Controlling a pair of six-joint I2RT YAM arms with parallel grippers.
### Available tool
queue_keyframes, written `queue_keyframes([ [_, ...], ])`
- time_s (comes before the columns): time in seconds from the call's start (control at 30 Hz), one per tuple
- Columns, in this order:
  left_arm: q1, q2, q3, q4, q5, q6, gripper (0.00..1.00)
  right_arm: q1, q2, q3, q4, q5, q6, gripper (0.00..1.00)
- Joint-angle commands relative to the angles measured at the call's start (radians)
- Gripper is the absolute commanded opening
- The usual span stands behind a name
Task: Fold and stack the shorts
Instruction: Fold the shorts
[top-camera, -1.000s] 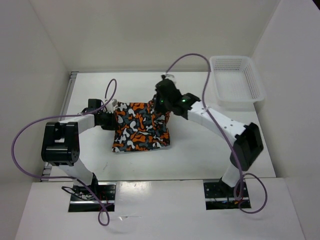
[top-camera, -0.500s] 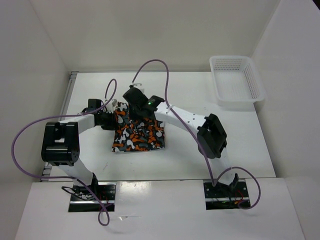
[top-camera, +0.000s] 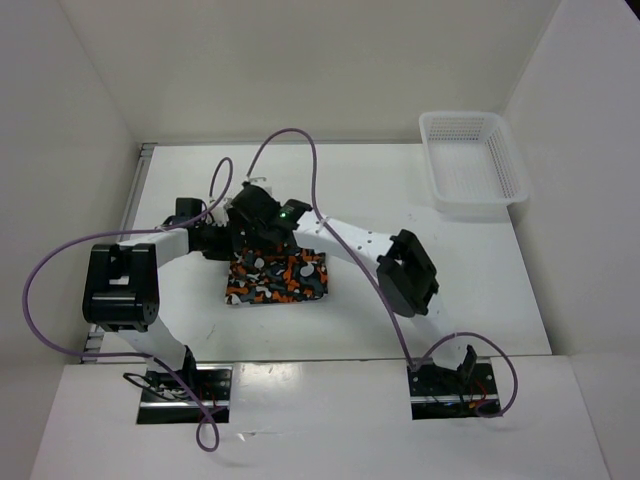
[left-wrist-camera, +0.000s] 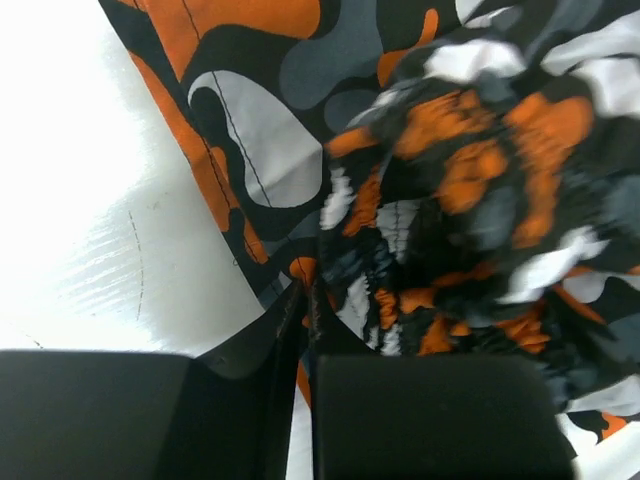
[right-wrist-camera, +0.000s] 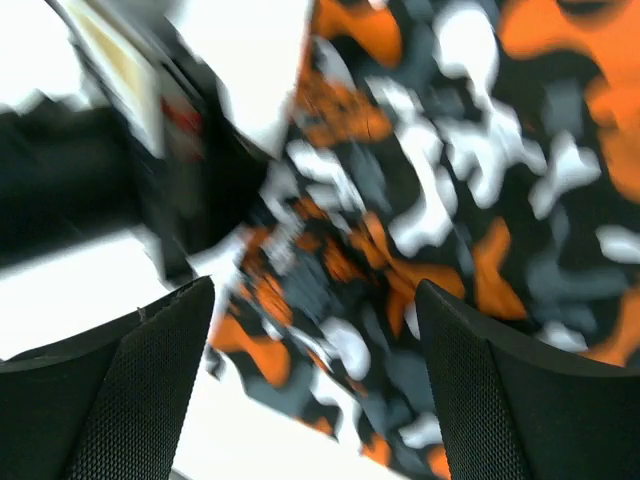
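The right pincer (top-camera: 252, 212) has swung across from the right side of the shorts (top-camera: 280, 280) to their far-left corner, carrying the edge it held a second ago. Its wrist view now shows its fingers (right-wrist-camera: 160, 390) standing wide apart over the camouflage cloth, so that edge has just been let go. The garment lies as a smaller bundle on the table (top-camera: 400, 190), left of centre, with its near part showing and its far part hidden under the right arm.

The left pincer (top-camera: 222, 240) is at the shorts' left edge, as before. In its own camera the jaws are nearly together with a sliver of orange fabric pinched between them, so it looks clamped on the hem and anchoring the cloth.

By my reading a sideways fold has just been laid down. How neatly the layers sit cannot be told, because both wrist views are blurred. The white mesh basket (top-camera: 470, 160) stands well apart at the far right.
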Motion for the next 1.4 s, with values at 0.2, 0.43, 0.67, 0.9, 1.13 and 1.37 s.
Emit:
queue_keyframes([
  [0.2, 0.062, -0.168, 0.103, -0.181, -0.044, 0.008, 0.45, -0.024, -0.477, -0.526, 0.203, 0.092, 0.116, 0.44],
  [0.43, -0.035, -0.248, 0.281, -0.294, 0.054, 0.008, 0.17, -0.096, -0.534, -0.653, 0.203, 0.057, 0.151, 0.08],
  [0.67, -0.188, -0.14, 0.114, -0.083, 0.183, 0.008, 0.2, -0.256, -0.329, -0.532, 0.27, -0.151, 0.087, 0.08],
  [0.9, -0.178, -0.016, 0.051, -0.058, 0.002, 0.008, 0.16, -0.36, -0.07, -0.416, 0.295, -0.176, 0.074, 0.06],
  [1.13, -0.168, -0.036, 0.042, -0.11, -0.047, 0.008, 0.16, -0.37, -0.074, -0.406, 0.282, -0.19, 0.065, 0.06],
  [1.37, -0.168, -0.187, 0.21, -0.236, 0.075, 0.008, 0.38, -0.36, -0.395, -0.475, 0.254, -0.158, 0.045, 0.67],
])
